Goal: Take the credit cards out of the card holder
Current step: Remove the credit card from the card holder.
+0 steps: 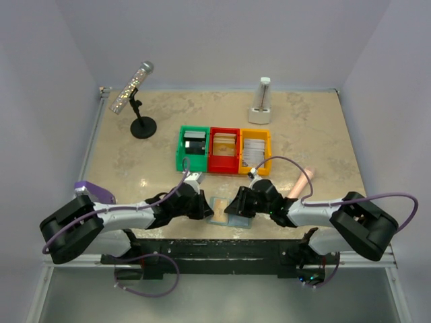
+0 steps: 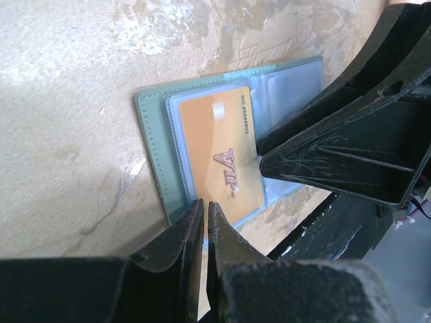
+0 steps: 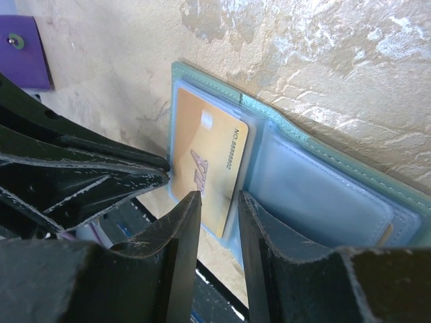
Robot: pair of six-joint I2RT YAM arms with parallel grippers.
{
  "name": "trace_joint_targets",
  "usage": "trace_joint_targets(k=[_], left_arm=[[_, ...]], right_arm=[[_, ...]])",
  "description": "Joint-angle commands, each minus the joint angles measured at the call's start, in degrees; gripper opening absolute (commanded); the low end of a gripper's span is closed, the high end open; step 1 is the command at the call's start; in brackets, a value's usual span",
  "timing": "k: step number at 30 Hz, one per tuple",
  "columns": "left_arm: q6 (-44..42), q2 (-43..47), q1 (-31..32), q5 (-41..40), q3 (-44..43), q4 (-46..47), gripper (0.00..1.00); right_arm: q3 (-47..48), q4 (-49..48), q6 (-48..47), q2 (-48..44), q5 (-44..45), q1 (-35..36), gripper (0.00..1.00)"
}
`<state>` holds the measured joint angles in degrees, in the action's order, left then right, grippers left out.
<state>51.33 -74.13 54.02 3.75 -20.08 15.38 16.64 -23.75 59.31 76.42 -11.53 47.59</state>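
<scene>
Top camera looks down from behind; close wrist cameras share the card holder (image 2: 156,145).

Place: robot lab test cell
Enclosure: plain white wall panels (image 1: 222,40) around a beige table (image 1: 310,121)
Rig: left arm (image 1: 128,214), right arm (image 1: 316,214), bolted to a black rail (image 1: 222,250)
Props: microphone stand (image 1: 138,101), metronome (image 1: 261,101), coloured bins (image 1: 224,149)

White arms (image 1: 128,214) — black joints (image 1: 67,232), scratched black hands (image 2: 205,207) — with looping lilac cables (image 1: 394,197)
</scene>
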Motion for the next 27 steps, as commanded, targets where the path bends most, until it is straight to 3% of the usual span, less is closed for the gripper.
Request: trace_joint_targets(k=[1, 27], left_arm=[[-1.6, 3.5, -0.2, -2.9, 0.9, -1.8, 0.13], [-1.1, -7.1, -0.2, -0.8, -0.9, -0.7, 0.07]], right_arm=[[0.4, 2.3, -1.3, -0.6, 0.9, -0.2, 0.34], [0.6, 0.3, -1.4, -1.5, -0.4, -0.1, 0.35]])
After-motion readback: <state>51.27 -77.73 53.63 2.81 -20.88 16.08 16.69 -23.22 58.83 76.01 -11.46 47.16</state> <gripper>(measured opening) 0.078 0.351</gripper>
